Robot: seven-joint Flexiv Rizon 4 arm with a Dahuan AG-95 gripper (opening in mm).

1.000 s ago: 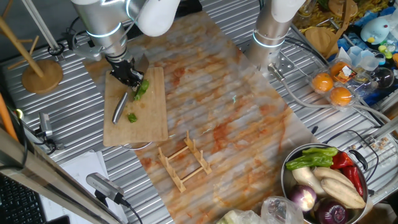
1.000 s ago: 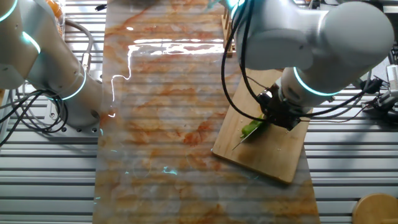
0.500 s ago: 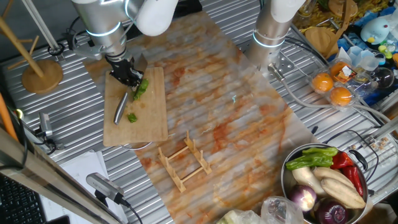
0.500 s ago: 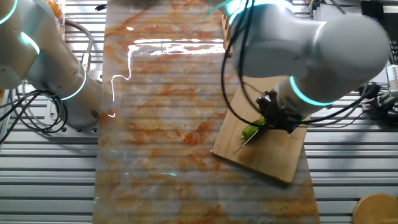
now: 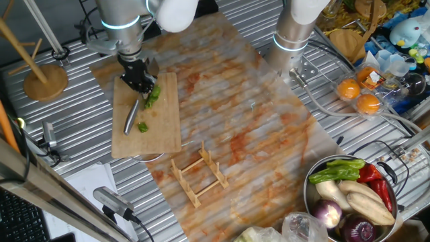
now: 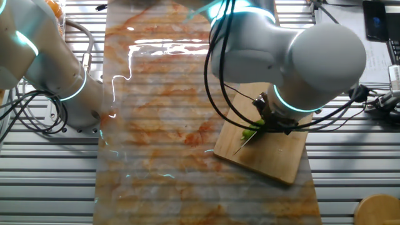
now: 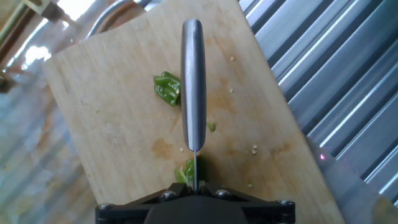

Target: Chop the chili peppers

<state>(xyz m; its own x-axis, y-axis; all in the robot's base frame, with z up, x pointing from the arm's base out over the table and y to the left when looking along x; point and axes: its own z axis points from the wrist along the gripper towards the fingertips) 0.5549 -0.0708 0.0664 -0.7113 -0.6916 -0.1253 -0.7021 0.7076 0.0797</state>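
Gripper [image 5: 139, 82] is clamped on a knife [image 7: 193, 93] with a rounded steel handle and a thin blade, which runs edge-down across the pale wooden cutting board [image 5: 165, 124]; in the hand view the blade emerges from between the black fingers at the bottom edge.

Small glossy bright green chili peppers lie on that board in pieces: one crumpled chunk [image 7: 166, 87] just beside the knife's handle end, a tiny fragment [image 7: 212, 127] on the other side of the blade, and the main piece [image 7: 186, 171] under the blade close to the fingers. Pale seeds are scattered on the wood around them.

Judgement on handling: the pieces are light, thin-walled and slick-skinned, so they are likely to skid or roll under a glancing cut. No hold on the pepper itself is available to this single arm; a straight downward press through the thick middle of the main piece seems safest.
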